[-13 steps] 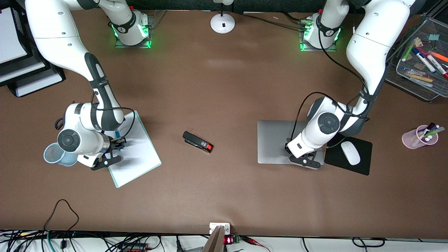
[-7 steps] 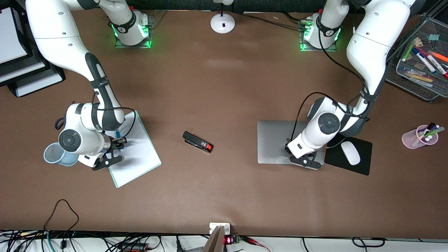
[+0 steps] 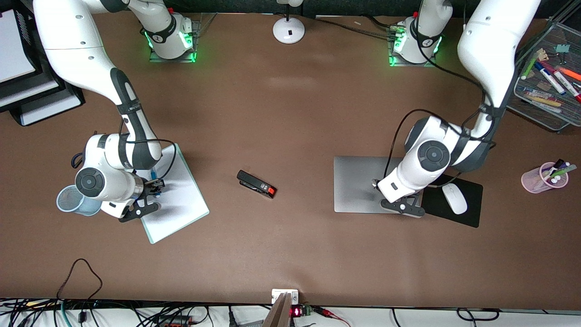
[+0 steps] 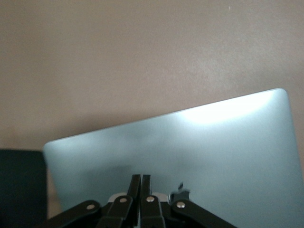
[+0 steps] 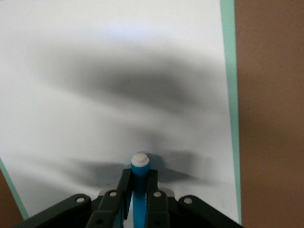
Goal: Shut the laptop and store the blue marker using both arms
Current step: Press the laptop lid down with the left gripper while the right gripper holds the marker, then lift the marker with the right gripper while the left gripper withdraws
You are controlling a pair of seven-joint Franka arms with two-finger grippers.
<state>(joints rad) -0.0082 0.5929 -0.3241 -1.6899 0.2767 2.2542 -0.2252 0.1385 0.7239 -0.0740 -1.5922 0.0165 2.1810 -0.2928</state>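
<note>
Two robot arms work at opposite ends of a brown table (image 3: 290, 254), one job apparently done and the other midway. Nearest the front camera, toward the right arm's end, the right gripper (image 3: 152, 193) hangs over a white pad with a green edge (image 3: 179, 213), its fingers closed on the blue marker (image 5: 139, 187), whose white cap end pokes out between them in the right wrist view. Just beside it, toward the table's end, stands a pale blue mesh cup (image 3: 68, 200), the likely home for the marker. A black stapler with a red tip (image 3: 256, 184) lies near the table's middle. Toward the left arm's end, the laptop (image 3: 358, 184) lies flat with its silver lid down, beside a black mouse pad (image 3: 472, 213) carrying a white mouse (image 3: 454, 198). The left gripper (image 4: 141, 183) hovers over the lid near the mouse-pad edge, fingers all but together and holding nothing. Farther back, a wire tray of pens (image 3: 542, 91) sits at that same end. By the look of it, storing the marker is the step in hand; the next move calls for carrying it over the cup's mouth and letting go.
</note>
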